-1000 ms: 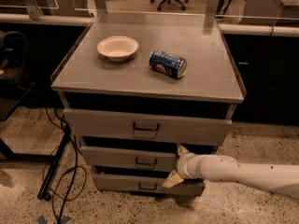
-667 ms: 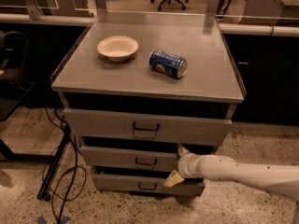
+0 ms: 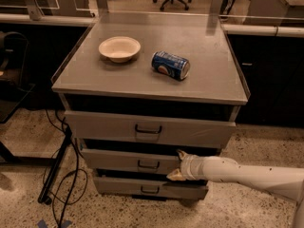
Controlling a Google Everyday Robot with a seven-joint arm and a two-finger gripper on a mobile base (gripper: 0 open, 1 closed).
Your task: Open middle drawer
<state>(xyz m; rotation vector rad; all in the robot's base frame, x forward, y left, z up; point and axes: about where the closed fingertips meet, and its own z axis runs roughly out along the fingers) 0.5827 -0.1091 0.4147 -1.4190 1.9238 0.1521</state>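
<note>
A white robot arm (image 3: 247, 172) reaches in from the right, its pincer (image 3: 175, 165) spread open at the right end of the middle drawer (image 3: 128, 159), second of three in a grey cabinet. On the counter (image 3: 213, 80) above sit a pale bowl (image 3: 119, 48) and a blue can (image 3: 171, 65) lying on its side.

Your white gripper (image 3: 176, 165), tan fingers (image 3: 173, 176) spread, sits at the grey middle drawer (image 3: 128, 159) with its black handle (image 3: 148, 165). Above it you see a blue can (image 3: 171, 64) and a cream bowl (image 3: 119, 48).
</note>
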